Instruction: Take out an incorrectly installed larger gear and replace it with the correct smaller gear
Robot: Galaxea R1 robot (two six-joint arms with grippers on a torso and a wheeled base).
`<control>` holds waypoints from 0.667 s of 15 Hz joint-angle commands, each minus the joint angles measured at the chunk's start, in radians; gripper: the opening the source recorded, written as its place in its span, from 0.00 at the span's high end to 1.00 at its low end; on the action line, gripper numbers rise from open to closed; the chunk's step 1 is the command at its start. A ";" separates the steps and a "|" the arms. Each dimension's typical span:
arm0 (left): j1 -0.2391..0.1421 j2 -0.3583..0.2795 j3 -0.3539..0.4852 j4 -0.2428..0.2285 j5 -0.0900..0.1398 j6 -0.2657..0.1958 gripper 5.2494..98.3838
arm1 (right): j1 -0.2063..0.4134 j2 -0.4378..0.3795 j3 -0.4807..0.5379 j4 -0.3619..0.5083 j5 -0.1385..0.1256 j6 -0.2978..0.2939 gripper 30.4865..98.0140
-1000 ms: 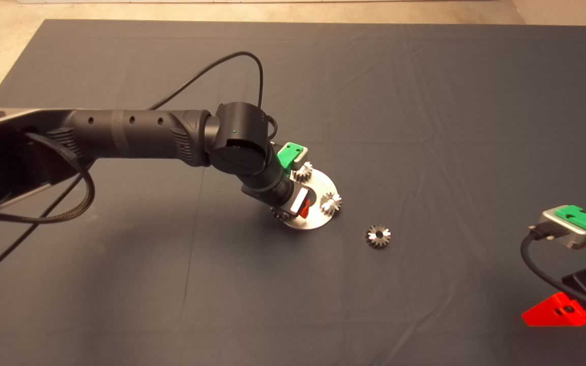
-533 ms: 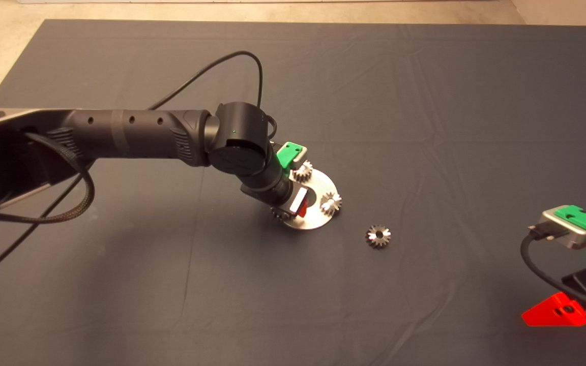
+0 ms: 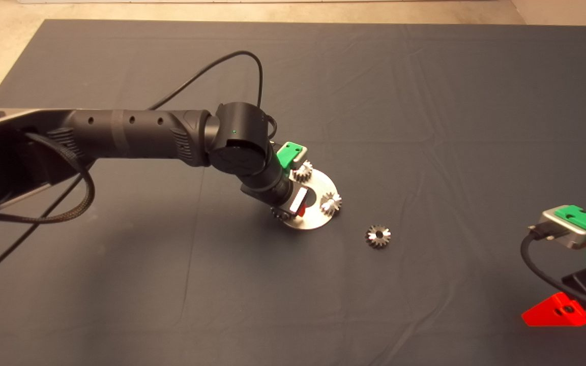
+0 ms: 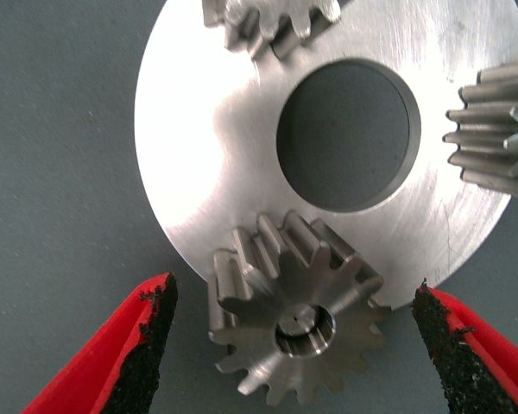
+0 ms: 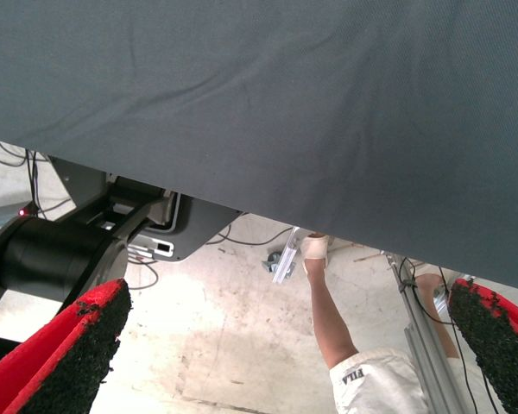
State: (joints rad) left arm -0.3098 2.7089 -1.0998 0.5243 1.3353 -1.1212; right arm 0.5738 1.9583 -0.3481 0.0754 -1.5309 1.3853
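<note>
step: removing larger gear from disc | my left fingers wide, straddling it | next: close, lift | right gripper parked lower right, wide

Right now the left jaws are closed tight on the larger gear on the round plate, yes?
No. The left wrist view shows the left gripper open, jaws either side of the larger gear without touching it. The gear does sit on the round plate.
</note>
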 commanded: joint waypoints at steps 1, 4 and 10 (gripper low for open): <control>-0.002 -0.001 0.003 0.021 0.022 0.000 0.30 | 0.012 -0.005 0.002 0.017 -0.121 0.006 0.00; 0.003 -0.001 0.006 0.030 0.032 0.000 0.35 | 0.012 -0.005 0.002 0.017 -0.121 0.006 0.00; 0.014 0.003 0.003 0.042 0.036 0.000 0.41 | 0.011 -0.005 0.003 0.017 -0.120 0.006 0.00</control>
State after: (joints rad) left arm -0.2857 2.7093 -1.0998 0.5464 1.3619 -1.1209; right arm 0.5738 1.9579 -0.3481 0.0755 -1.5309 1.3853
